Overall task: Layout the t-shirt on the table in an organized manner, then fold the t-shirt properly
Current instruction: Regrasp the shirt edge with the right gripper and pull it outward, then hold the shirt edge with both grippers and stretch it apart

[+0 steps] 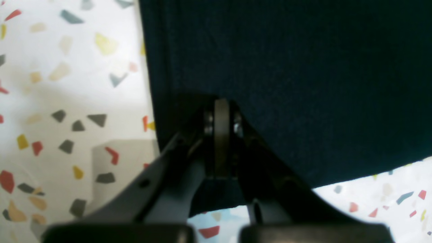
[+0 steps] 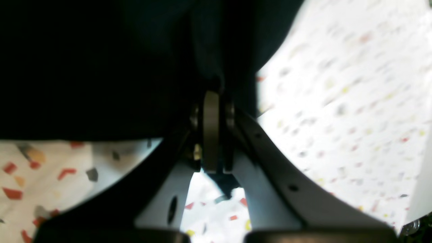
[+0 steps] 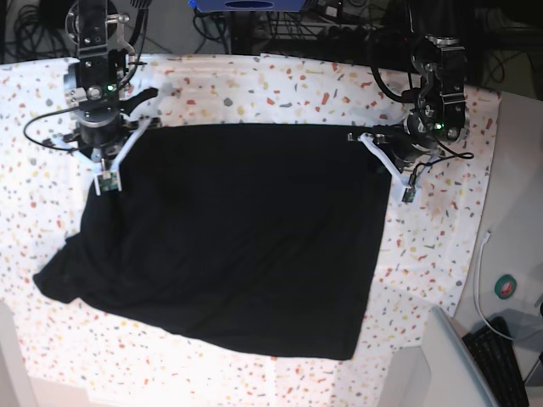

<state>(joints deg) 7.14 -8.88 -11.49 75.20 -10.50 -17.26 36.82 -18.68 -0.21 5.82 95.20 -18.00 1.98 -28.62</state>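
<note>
Both grippers, right (image 3: 127, 134) and left (image 3: 366, 136), are pinching the shirt's (image 3: 237, 237) top corners, stretching it flat across the table (image 3: 280, 85).

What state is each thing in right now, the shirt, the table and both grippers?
T-shirt: spread on the table, near-left part rumpled, both far corners pinched.
Table: covered, shirt lying on it.
Left gripper: shut on the shirt.
Right gripper: shut on the shirt.

White fleck-speckled table (image 3: 254, 80) with the black t-shirt (image 3: 237, 246) spread across it, plain side up
</note>
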